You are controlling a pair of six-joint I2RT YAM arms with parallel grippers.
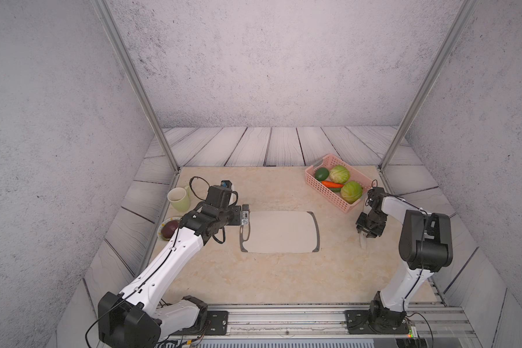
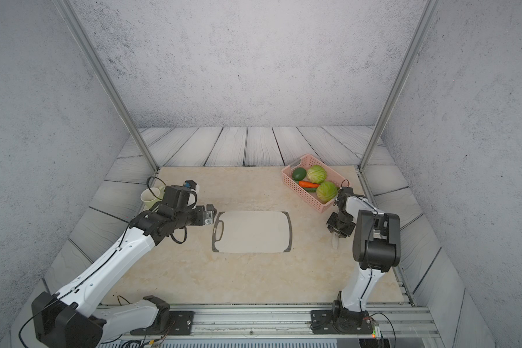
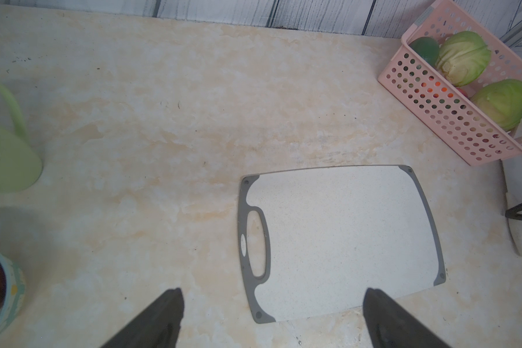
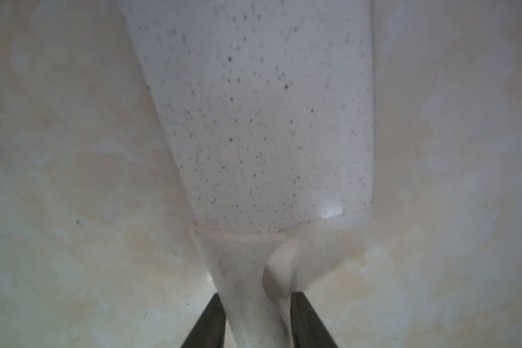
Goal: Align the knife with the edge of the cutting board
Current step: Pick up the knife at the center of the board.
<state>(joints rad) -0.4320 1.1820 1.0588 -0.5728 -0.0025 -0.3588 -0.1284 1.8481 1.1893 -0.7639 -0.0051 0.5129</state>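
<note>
Cream knife (image 4: 253, 120) flat on bench (image 1: 268, 277), well apart from cutting board (image 1: 281, 232). Right gripper (image 4: 256, 293) astride handle (image 4: 247, 265), clamp unconfirmed; left gripper (image 3: 273, 289) wide open. Expect slip or blade swing from shallow hold on handle.

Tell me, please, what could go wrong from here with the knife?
1. The right pincer, still part open, would hold the knife only by its narrow handle; the broad blade could twist in the grip and arrive skewed to the cutting board.
2. The pink basket stands close by the blade; a swing while lifting might catch it.
3. The left pincer hangs open at the board's slot end; the arms might crowd there.
</note>
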